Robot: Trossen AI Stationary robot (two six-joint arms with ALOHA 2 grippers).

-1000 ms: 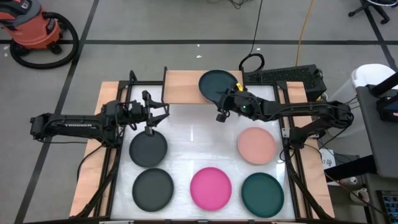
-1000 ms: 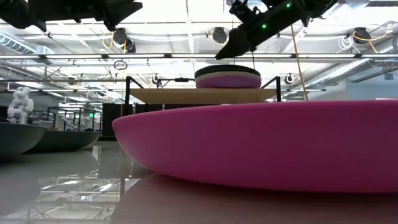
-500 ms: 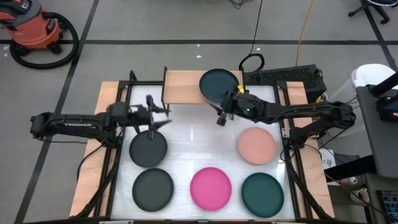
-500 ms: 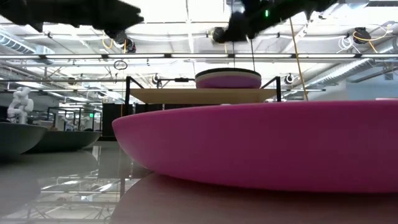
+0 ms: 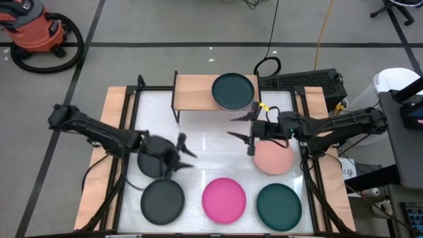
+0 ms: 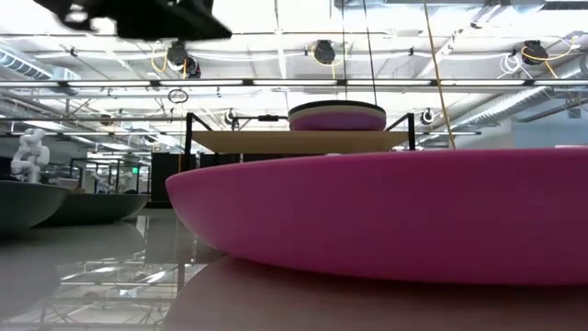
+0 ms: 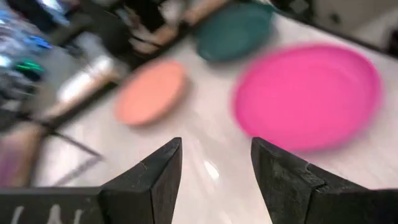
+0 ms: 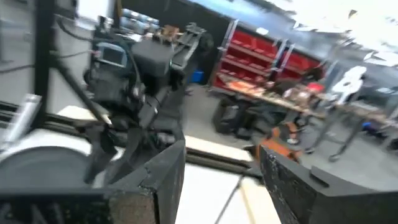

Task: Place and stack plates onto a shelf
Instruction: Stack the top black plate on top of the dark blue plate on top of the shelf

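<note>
Five plates lie loose on the white tabletop (image 5: 211,142); a stack stands on the shelf (image 5: 195,91), at its right end, with a dark teal plate (image 5: 232,91) on top.

- Dark grey plate (image 5: 151,163), left side, middle row: lies flat, directly under and just left of the left gripper (image 5: 180,156). Round, so no long axis and no heading; any rim point serves equally. Left gripper: fingers spread wide, holding nothing; in the left wrist view its two fingers (image 7: 155,180) stand well apart with bare table between them.
- Salmon-pink plate (image 5: 272,157), right side, middle row: flat, well below the right gripper (image 5: 246,134), which hovers at its far-left rim. Right gripper: fingers parted, nothing held.
- Second dark grey plate (image 5: 162,201), hot pink plate (image 5: 223,199), second dark teal plate (image 5: 279,206): near row, left to right, all flat, well apart from both grippers.

Judgement: each arm is nearer its own side's middle-row plate. The shelf lies far of both, its free half to the left of the stack, its long side running left to right.
</note>
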